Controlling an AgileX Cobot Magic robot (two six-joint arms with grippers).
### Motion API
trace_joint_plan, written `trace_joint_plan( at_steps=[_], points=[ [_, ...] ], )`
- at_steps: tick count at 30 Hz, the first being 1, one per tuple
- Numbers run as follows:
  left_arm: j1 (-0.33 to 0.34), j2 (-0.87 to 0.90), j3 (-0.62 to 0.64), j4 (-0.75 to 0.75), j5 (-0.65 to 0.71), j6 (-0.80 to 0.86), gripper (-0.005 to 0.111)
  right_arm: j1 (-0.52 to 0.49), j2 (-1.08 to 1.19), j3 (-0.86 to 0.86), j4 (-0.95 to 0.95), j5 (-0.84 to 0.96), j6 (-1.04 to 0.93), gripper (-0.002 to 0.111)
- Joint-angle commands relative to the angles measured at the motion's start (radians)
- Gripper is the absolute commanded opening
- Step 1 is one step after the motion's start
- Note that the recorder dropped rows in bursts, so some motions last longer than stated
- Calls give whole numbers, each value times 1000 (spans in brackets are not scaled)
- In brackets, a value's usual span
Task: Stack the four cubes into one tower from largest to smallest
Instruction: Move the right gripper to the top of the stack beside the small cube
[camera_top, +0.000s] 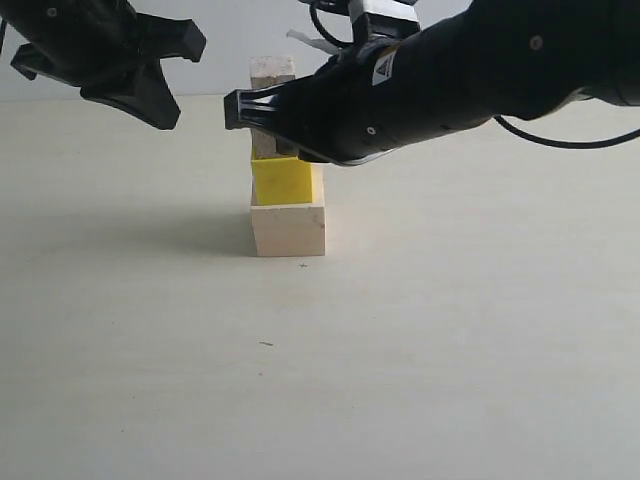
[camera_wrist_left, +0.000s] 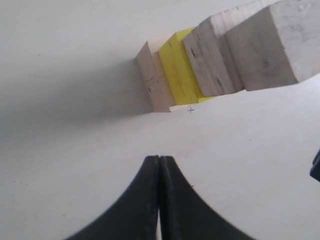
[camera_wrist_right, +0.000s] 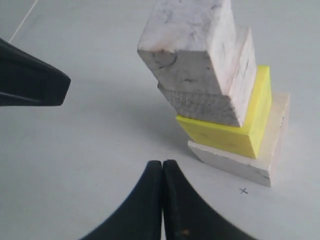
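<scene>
Exterior view, four-cube tower (camera_top: 288, 230) standing toward the table's (camera_top: 450, 360) far edge, left gripper (camera_wrist_left: 159, 162) and right gripper (camera_wrist_right: 163, 166) both pinched closed, apart from it

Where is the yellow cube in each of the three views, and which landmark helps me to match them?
Exterior view: at the centre, the yellow cube sits on the largest cube.
Left wrist view: yellow cube, second up from the table.
Right wrist view: yellow cube, second too, on the largest cube.
Shared landmark: small cross mark on the table beside the base.
</scene>
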Motion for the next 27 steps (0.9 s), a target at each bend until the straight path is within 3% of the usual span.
trace_joint_plan(
  at_steps=[1, 7, 27],
  points=[
    [2, -9, 3, -7, -21, 8, 0, -7, 46, -57, 4, -8, -36, 0],
    [2, -9, 3, -3, -20, 10, 0, -7, 100, -129, 4, 48, -44, 0],
    [2, -9, 3, 19, -42, 12, 0, -35, 137, -137, -5, -6, -36, 0]
  ],
)
